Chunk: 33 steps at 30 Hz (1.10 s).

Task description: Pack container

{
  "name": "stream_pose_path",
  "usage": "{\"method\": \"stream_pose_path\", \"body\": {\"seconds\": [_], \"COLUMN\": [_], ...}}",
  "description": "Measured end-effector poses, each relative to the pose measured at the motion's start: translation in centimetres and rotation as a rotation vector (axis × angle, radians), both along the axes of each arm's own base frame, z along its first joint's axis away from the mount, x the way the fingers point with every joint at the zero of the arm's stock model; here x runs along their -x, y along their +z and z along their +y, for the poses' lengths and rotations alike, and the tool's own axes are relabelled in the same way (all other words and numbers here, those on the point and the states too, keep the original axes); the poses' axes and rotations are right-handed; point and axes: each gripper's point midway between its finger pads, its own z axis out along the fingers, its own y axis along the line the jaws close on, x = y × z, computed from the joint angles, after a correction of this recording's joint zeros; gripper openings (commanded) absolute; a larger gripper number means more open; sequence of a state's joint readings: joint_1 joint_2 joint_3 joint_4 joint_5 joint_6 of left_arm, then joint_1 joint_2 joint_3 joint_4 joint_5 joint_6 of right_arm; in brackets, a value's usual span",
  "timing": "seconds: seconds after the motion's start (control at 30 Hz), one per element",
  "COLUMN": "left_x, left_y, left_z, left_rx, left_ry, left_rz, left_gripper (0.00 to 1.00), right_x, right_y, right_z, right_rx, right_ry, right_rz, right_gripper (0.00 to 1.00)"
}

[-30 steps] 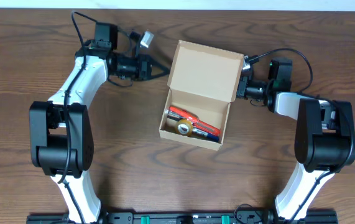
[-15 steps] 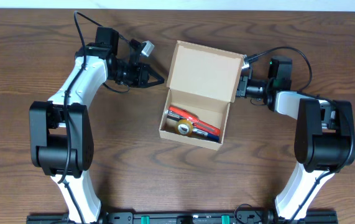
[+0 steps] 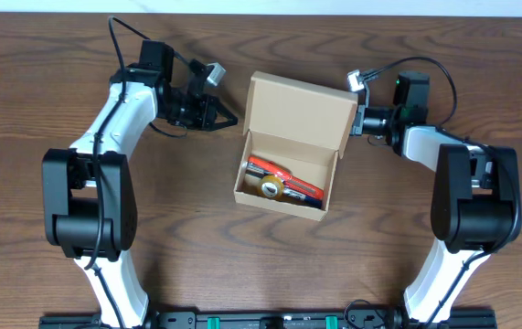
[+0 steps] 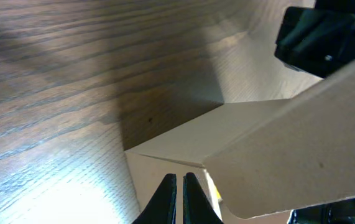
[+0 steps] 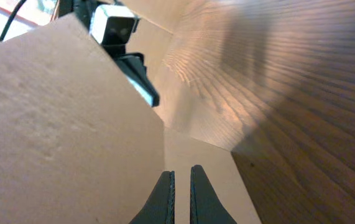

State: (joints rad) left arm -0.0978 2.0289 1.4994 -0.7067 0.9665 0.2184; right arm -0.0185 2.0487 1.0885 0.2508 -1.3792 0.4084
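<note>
The container (image 3: 299, 111) is a tan cardboard box at the table's middle, its hinged lid standing open toward the back. Inside lie a red item (image 3: 283, 175) and a yellow tape roll (image 3: 268, 188). My left gripper (image 3: 230, 121) is shut and empty, its tips just left of the lid's left edge. The left wrist view shows the tips (image 4: 180, 180) close to the box corner (image 4: 165, 152). My right gripper (image 3: 352, 122) is shut at the lid's right edge. The right wrist view shows its tips (image 5: 181, 177) against the lid (image 5: 59, 124).
Dark wooden table (image 3: 178, 228) all round the box. The right arm's black wrist shows in the left wrist view (image 4: 323, 37), and the left arm's wrist camera shows in the right wrist view (image 5: 118, 25). Both arm bases stand at the front edge.
My left gripper has drawn back left and slightly toward the front, away from the lid. The right wrist has shifted toward the back, and the lid has tilted up with it.
</note>
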Motion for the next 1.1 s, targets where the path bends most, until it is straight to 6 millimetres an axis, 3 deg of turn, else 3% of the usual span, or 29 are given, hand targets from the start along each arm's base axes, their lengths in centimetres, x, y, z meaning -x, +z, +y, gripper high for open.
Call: {"method": "stream_pose_path", "body": {"seconds": [0.17, 0.37, 0.63, 1.1], "left_x": [-0.6, -0.5, -0.2, -0.1], "left_y": [0.2, 1.9, 2.0, 1.9], "left_z": [2.0, 4.1, 4.5, 4.7], "left_rx": [-0.028, -0.083, -0.117, -0.129], "left_ry": [0.047, 0.079, 0.076, 0.076], "left_rz": [-0.006, -0.053, -0.063, -0.055], "left_gripper": [0.06, 0.06, 0.06, 0.06], "right_x": [0.6, 1.3, 1.6, 1.7], "right_y": [0.8, 2.6, 4.9, 5.1], "right_z": [1.2, 2.8, 4.6, 4.7], "right_rx": [-0.025, -0.068, -0.101, -0.114], "right_ry": [0.056, 0.145, 0.221, 0.22], "right_rz": [-0.015, -0.067, -0.125, 0.042], "right_gripper": [0.02, 0.02, 0.01, 0.02]}}
